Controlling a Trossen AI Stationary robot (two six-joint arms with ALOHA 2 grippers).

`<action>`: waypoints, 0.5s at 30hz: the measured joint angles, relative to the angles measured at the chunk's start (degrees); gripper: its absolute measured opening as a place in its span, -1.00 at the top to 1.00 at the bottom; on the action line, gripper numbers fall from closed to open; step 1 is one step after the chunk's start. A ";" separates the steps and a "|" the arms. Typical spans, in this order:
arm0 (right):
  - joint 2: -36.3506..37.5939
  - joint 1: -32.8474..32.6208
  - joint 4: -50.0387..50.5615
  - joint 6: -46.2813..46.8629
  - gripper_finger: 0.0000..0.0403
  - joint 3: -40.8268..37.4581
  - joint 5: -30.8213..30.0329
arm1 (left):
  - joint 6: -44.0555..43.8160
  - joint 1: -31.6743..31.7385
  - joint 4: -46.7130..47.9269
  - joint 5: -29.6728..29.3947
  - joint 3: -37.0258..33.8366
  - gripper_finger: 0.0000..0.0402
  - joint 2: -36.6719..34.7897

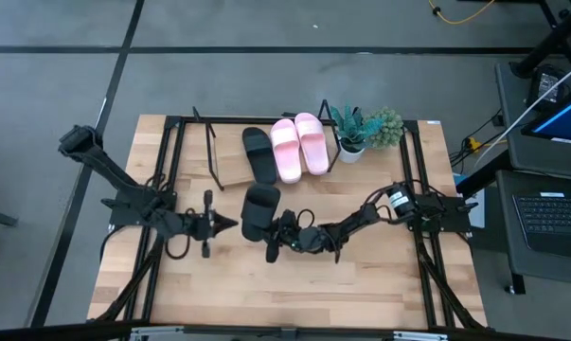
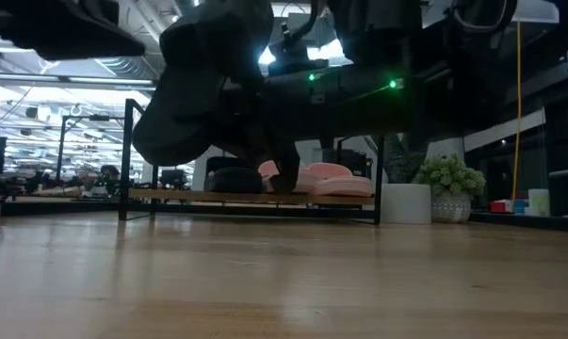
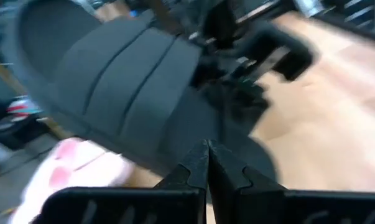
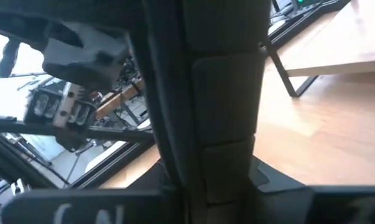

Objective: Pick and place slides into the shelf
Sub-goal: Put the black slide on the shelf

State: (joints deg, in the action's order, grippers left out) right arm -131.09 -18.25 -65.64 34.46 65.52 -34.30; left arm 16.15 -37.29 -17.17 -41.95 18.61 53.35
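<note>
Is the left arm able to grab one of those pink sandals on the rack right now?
Probably yes. The left gripper is shut and empty. But the black slide held up by the right gripper hangs between it and the pink slides on the shelf, so it would have to go around.

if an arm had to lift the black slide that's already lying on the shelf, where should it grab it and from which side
Probably the wide strap of the black slide. It lies sole-down on the shelf, so the strap arches up and gives two faces for a pincer to close on. Coming from above on its open left side looks safest: the pink slides sit close on its right, while the board to its left is bare.
</note>
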 joint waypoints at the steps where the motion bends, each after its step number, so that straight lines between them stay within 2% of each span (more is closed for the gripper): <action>1: 0.00 0.17 -0.12 0.12 0.66 0.00 -0.04 | 0.91 0.34 -0.31 -1.87 0.00 1.00 0.23; 4: 0.00 0.66 -0.04 1.14 0.66 0.00 0.15 | 3.76 0.61 -2.46 -5.61 0.00 1.00 0.35; 8: 0.00 1.42 -0.12 1.22 0.66 0.00 1.84 | 8.90 -0.33 -9.55 -4.46 0.04 0.94 0.31; 11: 0.00 2.17 -0.65 1.33 0.66 0.00 3.33 | 12.79 -0.73 -10.88 -5.11 0.07 0.78 0.31; 15: 0.00 2.87 -0.65 2.30 0.66 0.02 4.03 | 12.74 -0.70 -10.88 -5.78 0.07 0.51 0.34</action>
State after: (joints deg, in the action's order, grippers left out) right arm -131.09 -15.38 -66.29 36.76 65.54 -30.28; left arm 28.89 -38.00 -28.05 -47.73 18.68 53.69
